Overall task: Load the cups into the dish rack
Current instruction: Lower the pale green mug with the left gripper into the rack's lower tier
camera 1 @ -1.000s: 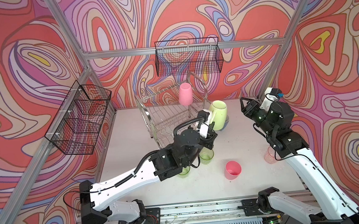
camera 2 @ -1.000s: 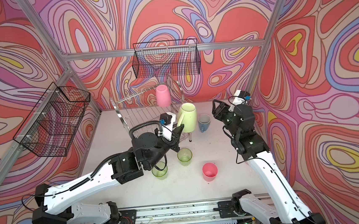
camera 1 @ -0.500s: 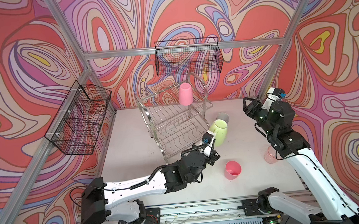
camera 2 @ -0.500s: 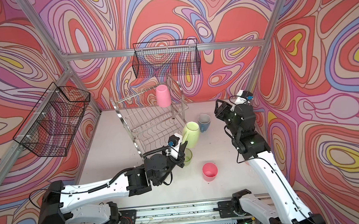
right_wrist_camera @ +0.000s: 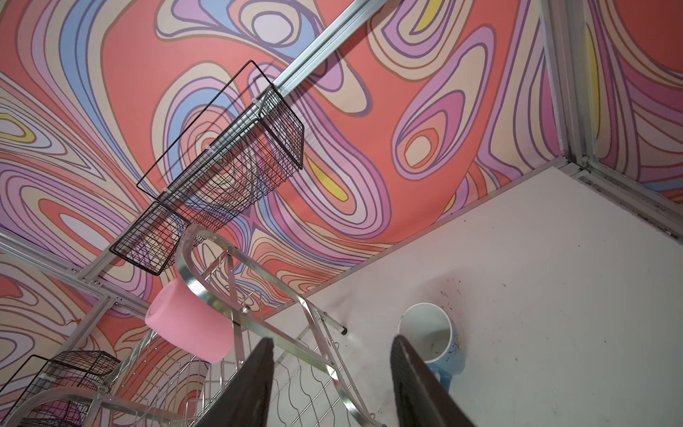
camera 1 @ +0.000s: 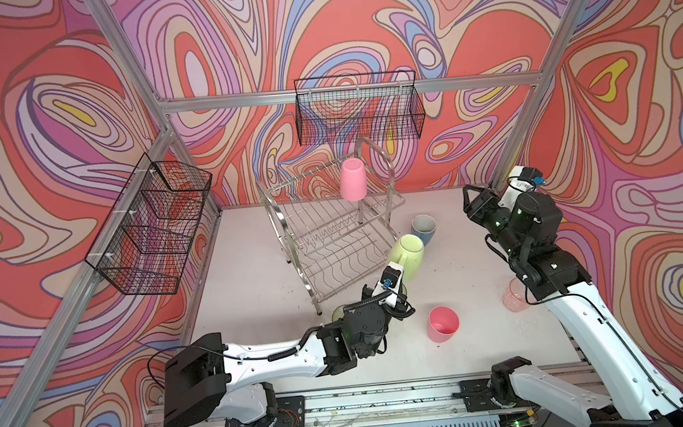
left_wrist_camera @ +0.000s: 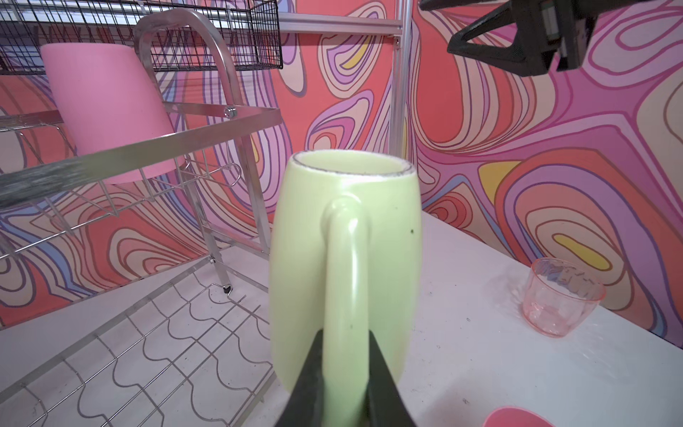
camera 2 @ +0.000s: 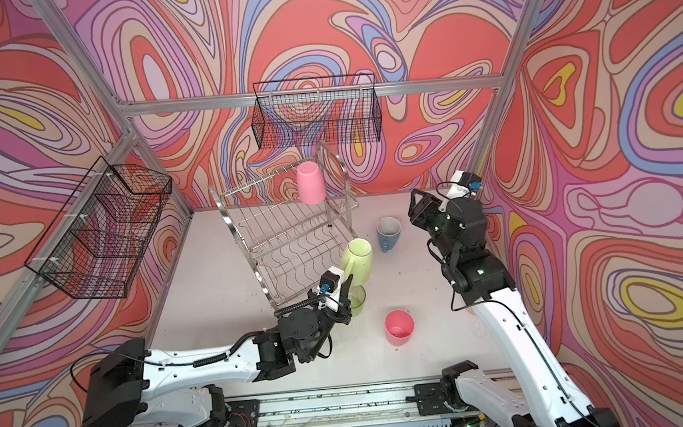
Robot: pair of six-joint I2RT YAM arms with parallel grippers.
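My left gripper (left_wrist_camera: 345,332) is shut on the handle of the pale-green mug (left_wrist_camera: 343,258), which it holds upright at the front right corner of the silver dish rack (camera 1: 333,232); the same mug (camera 2: 358,263) shows in both top views. A pink tumbler (camera 1: 353,184) stands upside down on the rack's upper tier. On the table are the blue mug (right_wrist_camera: 432,340), an upright pink tumbler (camera 1: 442,323), a clear pinkish cup (left_wrist_camera: 558,295) and a clear green cup (camera 2: 357,296) under my left wrist. My right gripper (right_wrist_camera: 330,344) hangs open and empty, high right of the rack.
Black mesh baskets hang on the back wall (camera 1: 358,109) and the left wall (camera 1: 153,225). Another clear green cup (camera 1: 339,311) peeks out behind my left arm. My right arm (camera 1: 544,273) rises along the right side, next to the clear pinkish cup.
My left arm has come down and back toward the front with the pale-green mug, from level with the rack's top to its front right corner. The right gripper has barely moved.
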